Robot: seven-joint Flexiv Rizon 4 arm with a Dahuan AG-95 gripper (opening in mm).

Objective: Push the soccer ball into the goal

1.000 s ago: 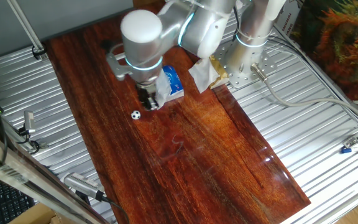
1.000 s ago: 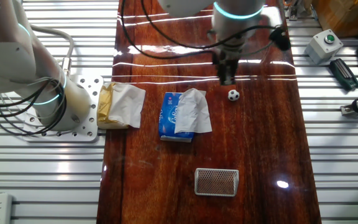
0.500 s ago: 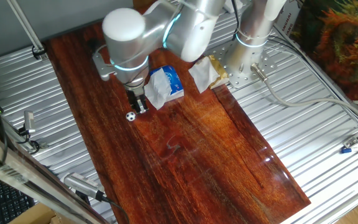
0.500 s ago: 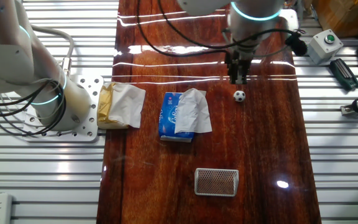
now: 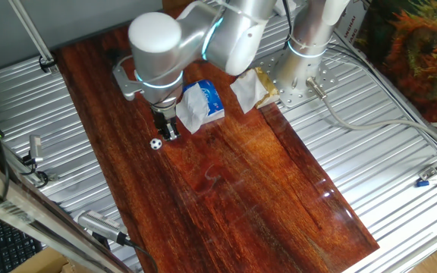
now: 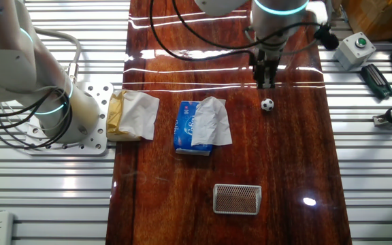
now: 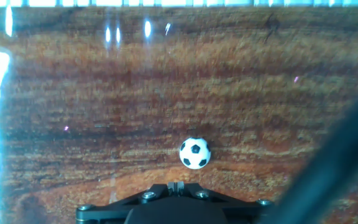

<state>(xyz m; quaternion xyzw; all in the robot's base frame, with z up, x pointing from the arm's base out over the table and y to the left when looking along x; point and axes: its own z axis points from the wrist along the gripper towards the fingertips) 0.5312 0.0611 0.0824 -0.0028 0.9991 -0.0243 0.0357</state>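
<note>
End effector (image 6: 265, 83) beside soccer ball (image 6: 267, 105)

soccer ball (image 6: 267, 105) just beside pincer (image 6: 264, 83)

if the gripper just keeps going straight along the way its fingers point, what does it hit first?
Probably the bare wooden table. The gripper points straight down with its tips some way above the wood. The soccer ball sits just beside that line, not under it; in the hand view it lies just ahead of the fingers. The remaining height is unclear.

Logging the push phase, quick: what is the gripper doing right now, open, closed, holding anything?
Gripper: closed, fingers together, holding nothing; the soccer ball lies free on the table beside it.
</note>
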